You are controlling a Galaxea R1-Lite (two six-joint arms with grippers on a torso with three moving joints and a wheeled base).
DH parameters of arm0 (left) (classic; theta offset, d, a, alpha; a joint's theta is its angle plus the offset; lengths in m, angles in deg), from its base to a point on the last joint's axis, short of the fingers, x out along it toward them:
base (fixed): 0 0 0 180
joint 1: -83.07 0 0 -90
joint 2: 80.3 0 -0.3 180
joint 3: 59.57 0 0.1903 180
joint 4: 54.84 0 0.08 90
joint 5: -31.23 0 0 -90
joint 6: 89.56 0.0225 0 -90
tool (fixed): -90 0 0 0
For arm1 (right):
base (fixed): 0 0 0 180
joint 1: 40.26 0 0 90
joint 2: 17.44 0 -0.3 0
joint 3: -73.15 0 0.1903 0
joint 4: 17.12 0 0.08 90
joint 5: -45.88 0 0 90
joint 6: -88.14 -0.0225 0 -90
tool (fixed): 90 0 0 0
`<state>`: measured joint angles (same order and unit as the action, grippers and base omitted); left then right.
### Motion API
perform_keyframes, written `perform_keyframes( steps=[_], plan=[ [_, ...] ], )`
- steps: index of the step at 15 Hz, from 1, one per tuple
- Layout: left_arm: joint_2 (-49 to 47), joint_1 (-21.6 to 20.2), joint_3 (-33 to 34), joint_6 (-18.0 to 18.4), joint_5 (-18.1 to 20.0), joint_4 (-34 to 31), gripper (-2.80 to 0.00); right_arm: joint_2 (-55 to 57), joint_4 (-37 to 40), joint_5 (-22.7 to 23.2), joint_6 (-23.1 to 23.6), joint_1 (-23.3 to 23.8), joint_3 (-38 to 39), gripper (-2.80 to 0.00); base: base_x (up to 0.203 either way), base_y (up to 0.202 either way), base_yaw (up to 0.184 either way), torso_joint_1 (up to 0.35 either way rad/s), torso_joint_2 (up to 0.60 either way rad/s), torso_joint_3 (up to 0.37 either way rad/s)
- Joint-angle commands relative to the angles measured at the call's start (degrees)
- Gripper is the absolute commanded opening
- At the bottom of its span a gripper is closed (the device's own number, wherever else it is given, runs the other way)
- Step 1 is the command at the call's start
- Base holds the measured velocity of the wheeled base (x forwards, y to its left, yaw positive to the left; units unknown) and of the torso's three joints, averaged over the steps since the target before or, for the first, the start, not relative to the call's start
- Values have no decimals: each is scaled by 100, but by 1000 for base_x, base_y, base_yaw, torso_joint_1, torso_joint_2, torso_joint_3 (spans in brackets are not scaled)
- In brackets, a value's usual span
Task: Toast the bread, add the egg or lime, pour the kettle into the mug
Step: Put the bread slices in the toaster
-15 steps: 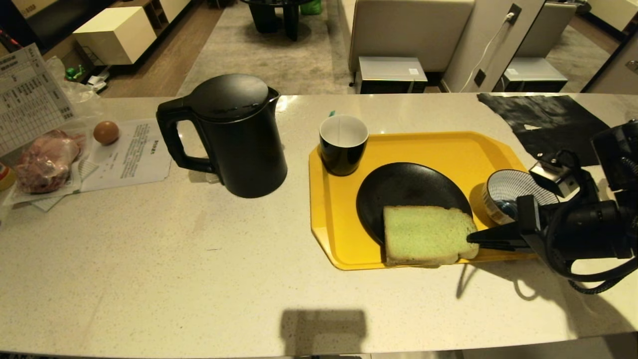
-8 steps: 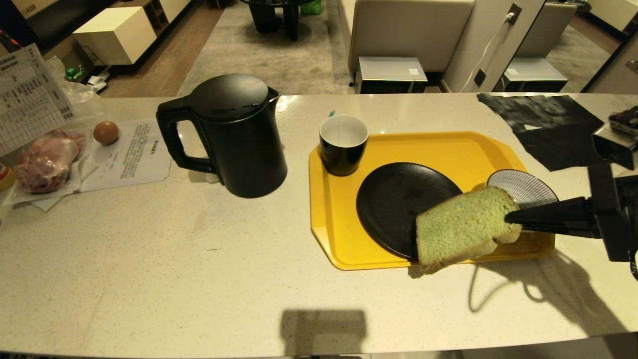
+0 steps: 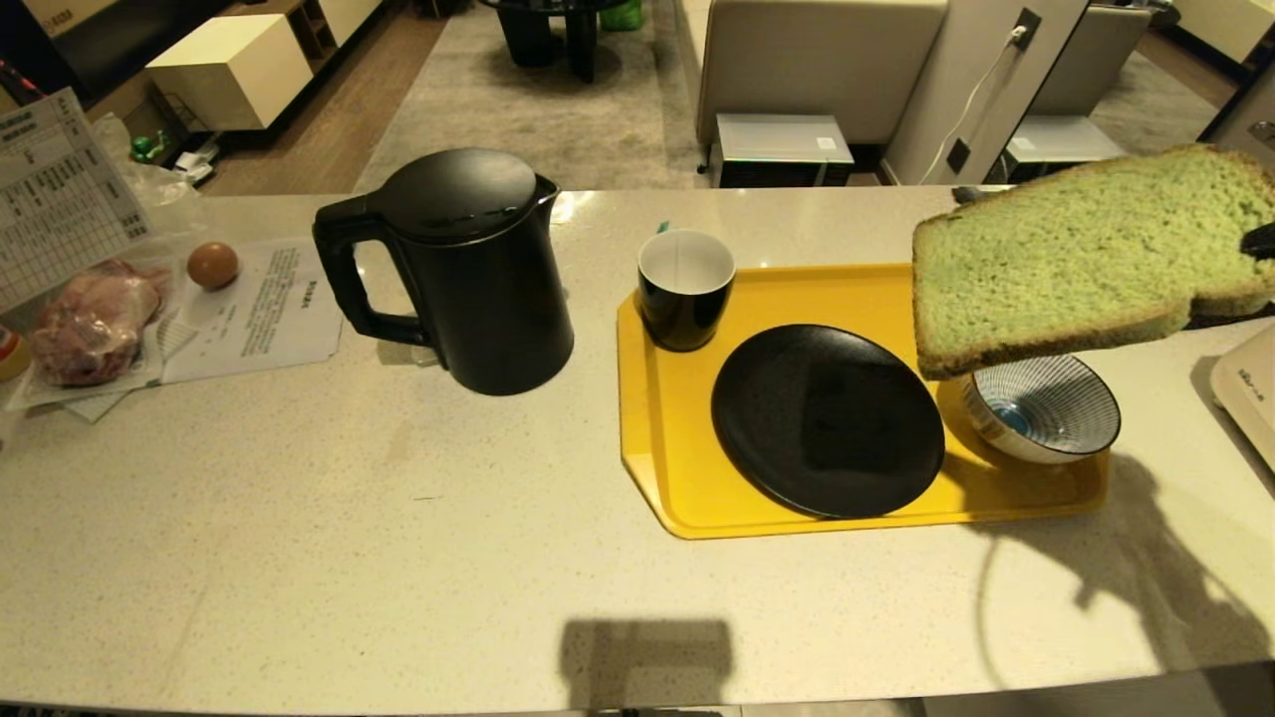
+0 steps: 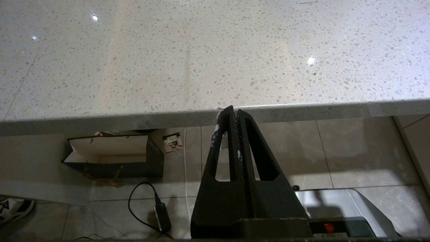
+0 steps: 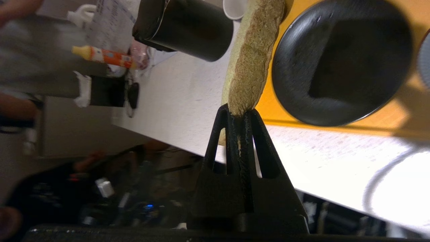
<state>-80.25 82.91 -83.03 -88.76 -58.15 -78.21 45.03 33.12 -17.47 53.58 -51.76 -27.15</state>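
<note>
The pale green bread hangs high above the tray's right end, close to the head camera. My right gripper is shut on its crust edge; only a dark fingertip shows in the head view. The black kettle stands left of the tray. The black mug with a white inside sits on the tray's back left corner. The egg is at the far left; the lime is out of view. My left gripper is shut and empty, parked near the counter's front edge.
The yellow tray carries a bare black plate and a blue-striped bowl. A white appliance corner shows at the right edge. Papers, a bagged item and the egg lie at the far left.
My right gripper has lifted the bread off the black plate, up and to the right, nearer the head camera. The plate is now bare. The left arm has not moved.
</note>
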Motion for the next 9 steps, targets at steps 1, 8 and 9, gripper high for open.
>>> perform_keyframes(
  steps=[1, 8, 9],
  plan=[
    [-5, -2, 1, -1, -1, 3, -280, -109, 9, -452, 1005, -5, -27, -280, 0, 0, 0, 0, 0, 0],
    [-5, -2, 1, -1, -1, 0, -280, -198, -17, -2649, 3763, -2, -361, -280, 0, 0, 0, 0, 0, 0],
    [-5, -2, 1, -1, -1, 4, -280, -206, -7, -2747, 3836, 6, -432, -280, 0, 0, 0, 0, 0, 0]
  ],
)
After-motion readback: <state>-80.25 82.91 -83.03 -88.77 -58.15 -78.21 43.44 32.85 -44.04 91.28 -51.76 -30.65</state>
